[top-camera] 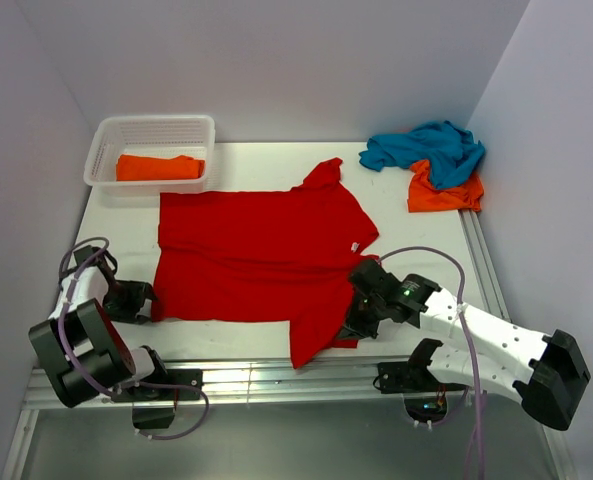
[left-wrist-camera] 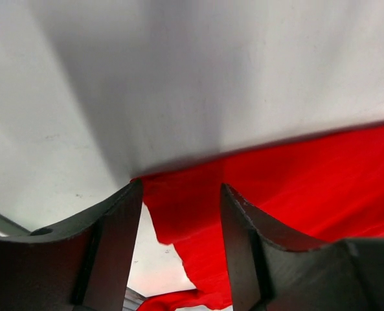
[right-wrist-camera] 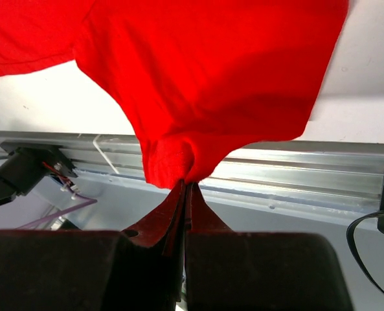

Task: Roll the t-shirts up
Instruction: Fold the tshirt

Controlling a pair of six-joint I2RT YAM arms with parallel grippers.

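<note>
A bright red t-shirt (top-camera: 256,250) lies spread flat across the middle of the white table, neck to the right. My left gripper (top-camera: 146,300) sits at its near left corner. In the left wrist view the fingers (left-wrist-camera: 180,188) stand apart, with the red hem corner (left-wrist-camera: 192,214) lying between them, not pinched. My right gripper (top-camera: 361,318) is shut on the near sleeve, and the right wrist view shows the red cloth (right-wrist-camera: 211,78) bunched at the closed fingertips (right-wrist-camera: 186,184). A folded orange t-shirt (top-camera: 158,167) rests in the basket. A teal t-shirt (top-camera: 426,147) lies crumpled on another orange one (top-camera: 446,193) at the back right.
The white lattice basket (top-camera: 106,135) stands at the back left corner. An aluminium rail (top-camera: 276,378) runs along the table's near edge, just below the held sleeve (right-wrist-camera: 295,172). Grey walls close in the left, back and right sides.
</note>
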